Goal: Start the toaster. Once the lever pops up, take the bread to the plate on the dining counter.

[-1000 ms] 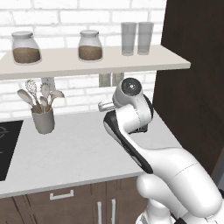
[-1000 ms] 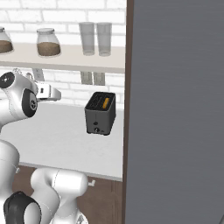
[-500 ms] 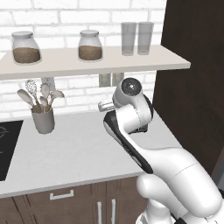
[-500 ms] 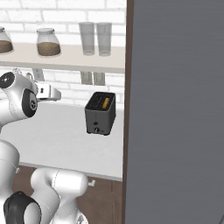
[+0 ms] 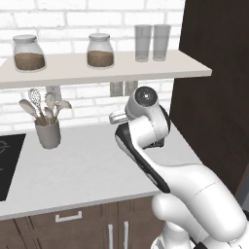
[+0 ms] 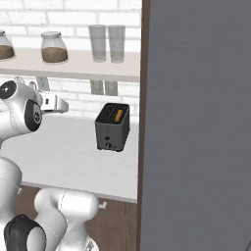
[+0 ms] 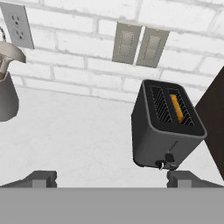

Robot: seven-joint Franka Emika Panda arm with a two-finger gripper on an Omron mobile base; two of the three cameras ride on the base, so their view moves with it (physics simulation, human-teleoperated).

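The dark toaster (image 7: 164, 133) stands on the white worktop against the brick wall, right of centre in the hand view and beside a tall dark panel in the right base view (image 6: 112, 128). The bread (image 7: 176, 107) sits down in its right-hand slot, with only the golden top edge (image 6: 118, 115) showing. A small lever (image 7: 169, 157) and a knob (image 7: 160, 165) are low on the toaster's near end face. My gripper (image 7: 113, 179) is open and empty, short of the toaster and to its left, its fingertips (image 7: 41, 178) spread wide. The plate and the dining counter are out of view.
A grey utensil cup (image 5: 47, 132) stands at the worktop's left, with a black cooktop (image 5: 7, 165) beyond it. The shelf (image 5: 97, 68) above holds two jars and two glasses. A tall dark cabinet side (image 6: 196, 122) walls off the right. Wall switches (image 7: 140, 43) are behind the toaster.
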